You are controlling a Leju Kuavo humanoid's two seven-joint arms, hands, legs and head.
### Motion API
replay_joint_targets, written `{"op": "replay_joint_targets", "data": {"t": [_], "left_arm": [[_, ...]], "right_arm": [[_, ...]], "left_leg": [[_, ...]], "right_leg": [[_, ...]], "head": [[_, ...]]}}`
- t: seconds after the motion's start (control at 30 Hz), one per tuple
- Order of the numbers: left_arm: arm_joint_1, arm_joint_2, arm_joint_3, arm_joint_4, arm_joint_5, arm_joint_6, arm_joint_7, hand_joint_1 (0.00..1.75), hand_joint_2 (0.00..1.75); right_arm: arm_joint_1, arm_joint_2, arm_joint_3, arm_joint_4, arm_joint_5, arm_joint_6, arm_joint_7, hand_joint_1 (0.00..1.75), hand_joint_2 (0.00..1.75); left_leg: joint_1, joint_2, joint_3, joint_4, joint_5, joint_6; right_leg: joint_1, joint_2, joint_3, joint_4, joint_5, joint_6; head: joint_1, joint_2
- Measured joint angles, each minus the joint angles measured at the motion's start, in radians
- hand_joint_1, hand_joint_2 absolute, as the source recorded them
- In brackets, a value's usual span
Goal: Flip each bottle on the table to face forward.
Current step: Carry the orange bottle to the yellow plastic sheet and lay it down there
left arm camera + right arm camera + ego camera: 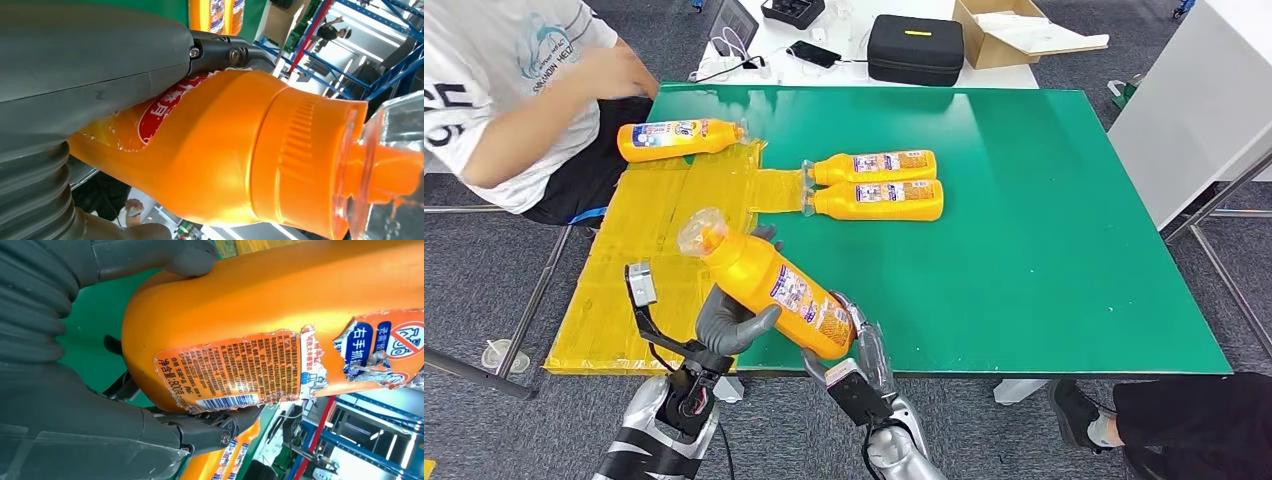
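I had one orange bottle (769, 285) lifted off the table (1044, 250), held between both hands over the near edge. My left hand (729, 325) gripped it around the upper body just below the clear cap; my right hand (864, 350) gripped the base end. The bottle lay tilted, cap toward the far left, base toward me. The right wrist view showed the torn back label with the barcode facing that camera; the left wrist view showed the side with the red logo against my fingers. So the flip on this one looked mid-way, not yet set down.

Two more bottles (876, 184) lay touching side by side near the table's middle, caps pointing left, labels up. Too small to tell front from back, so I couldn't call them done. A fourth bottle (679, 139) lay at the far left on the yellow taped patch (639, 250), just beside a seated person's arm (554, 110).

My read: one in hand, at least that one left to place.
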Motion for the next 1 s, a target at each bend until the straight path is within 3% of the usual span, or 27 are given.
{"op": "replay_joint_targets", "data": {"t": [0.47,0.5,0.6,0.63,1.0], "left_arm": [[-0.004,0.014,-0.017,0.007,-0.013,0.007,-0.003,0.05,1.75],[-0.004,0.014,-0.019,0.007,-0.02,0.012,-0.007,0.27,1.75],[-0.004,0.016,-0.023,0.006,-0.075,0.061,-0.037,1.49,1.75],[-0.004,0.016,-0.024,0.006,-0.101,0.086,-0.05,1.71,1.75],[-0.002,0.016,-0.031,0.002,-0.272,0.2,-0.113,1.75,1.75]], "right_arm": [[-0.03,0.007,0.026,0.057,-0.011,-0.004,0.0,1.75,1.75],[-0.032,0.009,0.028,0.063,-0.011,-0.003,0.0,1.75,1.75],[-0.038,0.016,0.035,0.082,-0.01,0.002,0.0,1.75,1.75],[-0.04,0.019,0.039,0.089,-0.011,0.005,0.0,1.75,1.75],[-0.053,0.029,0.05,0.132,-0.029,0.019,0.0,1.75,1.75]], "left_leg": [[0.0,0.0,0.0,0.0,0.0,0.0],[0.0,0.0,0.0,0.0,0.0,0.0],[0.0,0.0,0.0,0.0,0.0,0.0],[0.0,0.0,0.0,0.0,0.0,0.0],[0.0,0.0,0.0,0.0,0.0,0.0]], "right_leg": [[0.0,0.0,0.0,0.0,0.0,0.0],[0.0,0.0,0.0,0.0,0.0,0.0],[0.0,0.0,0.0,0.0,0.0,0.0],[0.0,0.0,0.0,0.0,0.0,0.0],[0.0,0.0,0.0,0.0,0.0,0.0]], "head": [[0.0,0.0],[0.0,0.0],[0.0,0.0],[0.0,0.0],[0.0,0.0]]}}
